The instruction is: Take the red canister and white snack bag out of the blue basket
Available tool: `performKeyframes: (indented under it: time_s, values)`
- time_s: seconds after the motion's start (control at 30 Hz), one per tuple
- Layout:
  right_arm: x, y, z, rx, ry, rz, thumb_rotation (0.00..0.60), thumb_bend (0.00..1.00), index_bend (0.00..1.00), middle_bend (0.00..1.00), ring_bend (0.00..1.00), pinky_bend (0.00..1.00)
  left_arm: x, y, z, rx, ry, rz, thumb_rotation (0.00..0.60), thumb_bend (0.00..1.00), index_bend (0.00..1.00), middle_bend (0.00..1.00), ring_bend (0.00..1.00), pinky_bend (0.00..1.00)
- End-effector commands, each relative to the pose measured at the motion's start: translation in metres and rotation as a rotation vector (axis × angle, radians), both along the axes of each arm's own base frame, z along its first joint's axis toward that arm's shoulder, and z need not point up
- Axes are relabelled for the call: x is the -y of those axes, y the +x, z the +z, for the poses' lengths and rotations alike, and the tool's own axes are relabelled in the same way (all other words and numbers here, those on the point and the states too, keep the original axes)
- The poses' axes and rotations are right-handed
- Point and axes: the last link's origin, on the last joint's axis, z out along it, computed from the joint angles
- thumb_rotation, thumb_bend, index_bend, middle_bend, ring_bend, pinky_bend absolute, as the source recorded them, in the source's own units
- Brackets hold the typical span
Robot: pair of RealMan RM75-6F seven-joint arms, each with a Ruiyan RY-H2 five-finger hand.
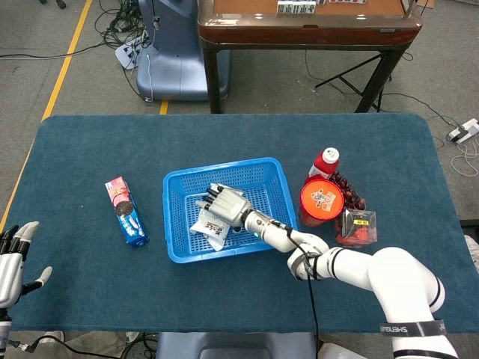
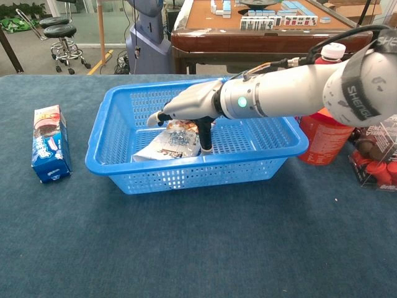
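Observation:
The white snack bag (image 1: 207,224) (image 2: 169,143) lies in the blue basket (image 1: 221,166) (image 2: 186,165), toward its left front. My right hand (image 1: 227,205) (image 2: 193,104) reaches into the basket and sits over the bag's right end. Its fingers spread out above the bag and its thumb points down by the bag's right edge, not closed around it. The red canister (image 1: 322,200) (image 2: 322,135) stands on the table just right of the basket. My left hand (image 1: 13,263) hovers at the table's near left corner, fingers apart and holding nothing.
A cookie box (image 1: 125,212) (image 2: 49,143) lies left of the basket. A red bottle with a white cap (image 1: 325,159) (image 2: 332,53) and a clear box of red items (image 1: 356,226) (image 2: 375,162) crowd around the canister. A wooden table (image 1: 307,22) stands behind.

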Motion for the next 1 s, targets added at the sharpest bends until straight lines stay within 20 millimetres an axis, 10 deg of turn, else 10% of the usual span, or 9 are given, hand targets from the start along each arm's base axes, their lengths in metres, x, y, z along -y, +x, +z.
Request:
performKeyframes:
  time_s: [0.03, 0.6, 1.0]
  values:
    - [0.001, 0.003, -0.009, -0.02, -0.003, 0.003, 0.6, 0.0, 0.11, 0.18, 0.05, 0.16, 0.001, 0.0, 0.001, 0.001, 0.004, 0.001, 0.6, 0.27, 0.09, 0.11, 0.07, 0.08]
    - [0.002, 0.006, -0.002, 0.101, -0.082, 0.002, 0.6, 0.24, 0.64, 0.55, 0.44, 0.46, 0.002, -0.003, 0.0, 0.007, 0.004, 0.004, 0.6, 0.27, 0.09, 0.11, 0.07, 0.07]
    - [0.007, 0.015, 0.08, 0.427, -0.172, 0.009, 0.6, 0.27, 0.66, 0.57, 0.48, 0.51, 0.0, 0.002, 0.001, 0.008, 0.007, -0.015, 0.6, 0.27, 0.09, 0.11, 0.07, 0.07]
